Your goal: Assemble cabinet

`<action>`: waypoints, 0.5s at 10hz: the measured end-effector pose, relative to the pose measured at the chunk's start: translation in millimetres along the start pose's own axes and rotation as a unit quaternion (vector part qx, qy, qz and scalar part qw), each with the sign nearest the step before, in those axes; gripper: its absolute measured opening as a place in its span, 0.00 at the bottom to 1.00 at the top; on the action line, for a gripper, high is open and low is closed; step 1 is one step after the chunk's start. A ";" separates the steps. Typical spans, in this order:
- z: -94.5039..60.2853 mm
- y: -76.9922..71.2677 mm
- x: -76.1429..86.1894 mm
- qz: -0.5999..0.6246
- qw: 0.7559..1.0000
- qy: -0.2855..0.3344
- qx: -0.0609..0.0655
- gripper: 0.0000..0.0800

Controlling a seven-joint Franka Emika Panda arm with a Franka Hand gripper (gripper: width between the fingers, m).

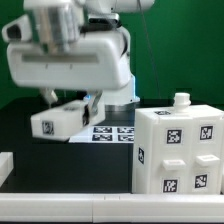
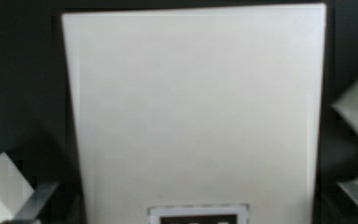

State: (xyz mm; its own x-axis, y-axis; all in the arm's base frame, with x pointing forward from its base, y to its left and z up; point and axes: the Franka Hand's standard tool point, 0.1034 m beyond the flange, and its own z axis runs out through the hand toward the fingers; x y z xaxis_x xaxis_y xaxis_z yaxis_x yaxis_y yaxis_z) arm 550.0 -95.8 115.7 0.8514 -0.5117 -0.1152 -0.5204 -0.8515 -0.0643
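Note:
My gripper point(image 1: 66, 104) hangs under the white arm at the exterior view's upper left. It is shut on a thick white box-shaped block point(image 1: 58, 119) with a black-and-white tag, held tilted just above the black table. In the wrist view the block point(image 2: 194, 110) fills the middle, its tag point(image 2: 197, 213) at one end, and a dark finger point(image 2: 30, 200) presses each long edge. The white cabinet box point(image 1: 176, 150) stands at the exterior view's right, with several tags, raised square faces and a small round knob point(image 1: 181, 100) on top. It stands apart from the gripper.
The marker board point(image 1: 113, 132) lies flat on the table between the held block and the box. Another white part point(image 1: 5, 166) shows at the exterior view's left edge. White shapes point(image 2: 357, 100) sit at the wrist view's sides; I cannot tell what they are.

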 end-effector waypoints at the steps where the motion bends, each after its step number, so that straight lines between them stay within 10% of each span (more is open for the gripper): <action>1: -18.7 -14.3 -5.6 -0.005 1.000 0.001 0.001 0.69; 4: -55.6 -81.7 -24.3 0.008 1.000 -0.005 -0.018 0.69; 5: -50.9 -76.5 -23.1 0.002 1.000 -0.007 -0.017 0.69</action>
State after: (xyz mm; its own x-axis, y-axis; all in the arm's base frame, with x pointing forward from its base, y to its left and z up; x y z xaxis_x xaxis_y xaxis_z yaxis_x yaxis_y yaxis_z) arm 573.4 -24.7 173.7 0.8480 -0.5141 -0.1289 -0.5216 -0.8527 -0.0306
